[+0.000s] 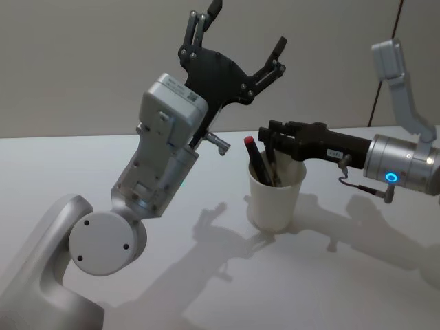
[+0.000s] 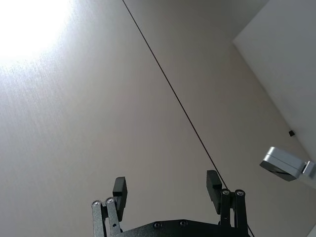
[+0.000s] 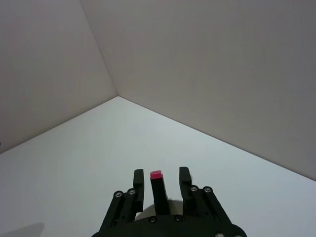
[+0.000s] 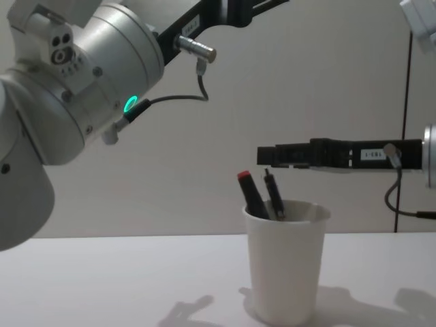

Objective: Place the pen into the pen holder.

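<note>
The pen holder [image 1: 275,198], a plain white paper cup, stands upright on the white table [image 1: 206,289] and serves as reference for all positions below. Two pens lean inside it against the wall on the robot's left: a dark pen with a red cap [image 1: 258,159], its capped end rising clear of the rim, and a second dark pen [image 4: 274,195] just beside it, also projecting above the rim. The right gripper [image 1: 275,134] is held level just above the cup's mouth, reaching in from the robot's right; its fingers [image 3: 184,177] are spread apart and grip nothing. In the right wrist view the red cap shows between the two fingers without touching either. In the chest view there is practically no gap between the gripper's underside and the second pen's top. The left gripper [image 1: 247,38] is raised well above and to the robot's left of the cup, pointing upward toward the wall; its fingers [image 2: 120,190] are spread wide and hold nothing.
</note>
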Robot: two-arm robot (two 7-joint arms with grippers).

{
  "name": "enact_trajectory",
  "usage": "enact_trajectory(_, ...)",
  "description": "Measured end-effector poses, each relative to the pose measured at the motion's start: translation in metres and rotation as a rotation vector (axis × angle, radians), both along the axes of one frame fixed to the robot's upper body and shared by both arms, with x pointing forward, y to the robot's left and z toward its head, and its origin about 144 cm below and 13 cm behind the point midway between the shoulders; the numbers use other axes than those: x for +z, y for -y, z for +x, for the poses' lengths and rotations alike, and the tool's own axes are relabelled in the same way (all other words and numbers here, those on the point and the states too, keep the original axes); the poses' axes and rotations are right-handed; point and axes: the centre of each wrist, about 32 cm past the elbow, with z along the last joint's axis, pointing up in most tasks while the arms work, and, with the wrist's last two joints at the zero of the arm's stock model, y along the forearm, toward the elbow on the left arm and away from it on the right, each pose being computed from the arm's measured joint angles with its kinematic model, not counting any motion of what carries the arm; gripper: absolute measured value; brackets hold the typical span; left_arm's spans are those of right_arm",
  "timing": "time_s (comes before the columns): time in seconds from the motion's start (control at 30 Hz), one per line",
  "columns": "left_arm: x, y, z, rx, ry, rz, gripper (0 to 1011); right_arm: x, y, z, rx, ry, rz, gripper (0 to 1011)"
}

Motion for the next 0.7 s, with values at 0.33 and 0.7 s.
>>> enact_trajectory(0.33, 0.0000, 0.0000, 0.0000, 0.000, 0.000, 0.000, 1001, -0.0016, -0.0004, 0.0006, 0.004, -0.002, -0.003, 711)
enact_trajectory(0.7, 0.0000, 0.0000, 0.0000, 0.000, 0.000, 0.000, 1001, -0.0013, -0.0001, 0.0007, 0.005, 0.002, -0.004, 989)
